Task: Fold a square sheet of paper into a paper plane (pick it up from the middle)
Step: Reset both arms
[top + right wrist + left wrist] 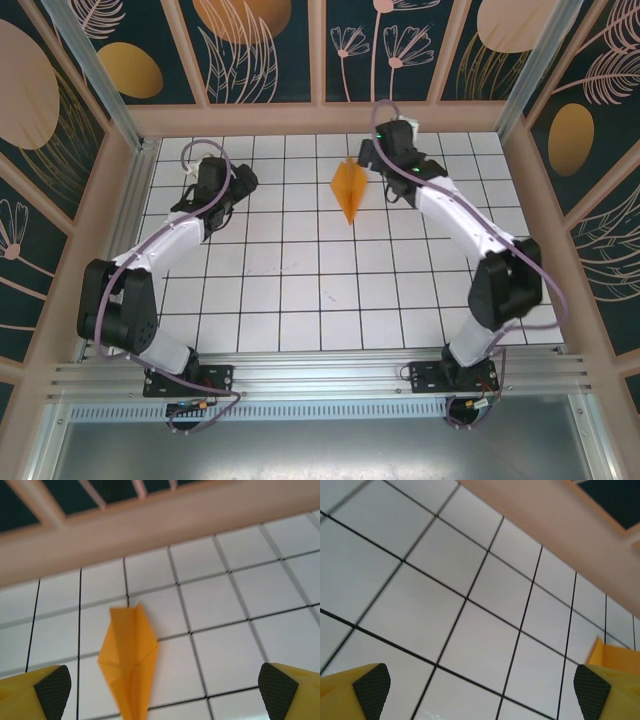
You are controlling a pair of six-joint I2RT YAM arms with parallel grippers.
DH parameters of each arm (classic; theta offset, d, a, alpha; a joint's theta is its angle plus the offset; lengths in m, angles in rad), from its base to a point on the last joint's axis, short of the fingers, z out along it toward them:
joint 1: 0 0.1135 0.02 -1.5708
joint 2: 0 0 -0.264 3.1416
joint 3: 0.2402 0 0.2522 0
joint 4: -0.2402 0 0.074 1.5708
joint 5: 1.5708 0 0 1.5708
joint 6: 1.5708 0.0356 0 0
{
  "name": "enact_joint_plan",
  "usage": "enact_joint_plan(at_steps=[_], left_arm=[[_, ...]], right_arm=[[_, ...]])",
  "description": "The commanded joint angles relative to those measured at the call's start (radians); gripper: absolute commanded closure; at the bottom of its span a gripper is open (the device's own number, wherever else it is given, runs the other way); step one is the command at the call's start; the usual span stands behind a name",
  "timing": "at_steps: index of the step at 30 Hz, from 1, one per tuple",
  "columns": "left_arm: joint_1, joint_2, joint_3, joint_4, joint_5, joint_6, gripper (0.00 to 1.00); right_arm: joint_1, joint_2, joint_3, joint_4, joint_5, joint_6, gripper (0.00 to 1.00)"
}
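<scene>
The paper plane [349,190] lies on the white grid table [300,300] near the far wall, between both arms — the left gripper [480,690] and the right gripper [162,692] are spread wide, grasping nothing.

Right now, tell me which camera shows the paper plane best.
The top external view: the whole paper plane lies unobstructed on the grid table, point toward the near edge. The right wrist view shows it larger, creases visible, but the frame edge cuts its tip. The left wrist view has one orange corner of it at the right edge.
</scene>
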Motion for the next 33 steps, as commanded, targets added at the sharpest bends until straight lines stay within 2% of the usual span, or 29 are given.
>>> enact_joint_plan(at_steps=[1, 7, 11, 14, 18, 23, 26, 28, 33], left_arm=[[0.030, -0.095, -0.030, -0.010, -0.163, 0.096, 0.01], [0.045, -0.239, -0.181, 0.075, -0.389, 0.231, 0.01], [0.056, -0.343, -0.347, 0.191, -0.526, 0.247, 0.02], [0.057, -0.397, -0.502, 0.379, -0.569, 0.340, 0.02], [0.058, -0.401, -0.661, 0.630, -0.613, 0.455, 0.02], [0.061, -0.295, -0.709, 0.857, -0.559, 0.595, 0.02], [0.072, -0.233, -0.733, 1.010, -0.436, 0.657, 0.02], [0.090, -0.191, -0.726, 1.040, -0.351, 0.681, 0.01], [0.135, -0.118, -0.750, 1.151, -0.235, 0.712, 0.01]], right_arm=[[-0.081, -0.115, -0.200, 0.172, 0.093, 0.015, 0.01], [-0.236, -0.363, -0.597, 0.468, 0.158, 0.014, 0.01], [-0.368, -0.446, -0.751, 0.521, 0.142, 0.000, 0.01], [-0.428, -0.503, -0.885, 0.639, 0.131, -0.049, 0.01], [-0.430, -0.549, -1.040, 0.871, 0.095, -0.177, 0.01], [-0.383, -0.425, -1.076, 1.020, 0.096, -0.289, 0.01], [-0.374, -0.369, -1.098, 1.119, 0.054, -0.296, 0.01], [-0.375, -0.343, -1.112, 1.175, 0.017, -0.300, 0.01], [-0.406, -0.289, -1.132, 1.287, -0.087, -0.294, 0.01]])
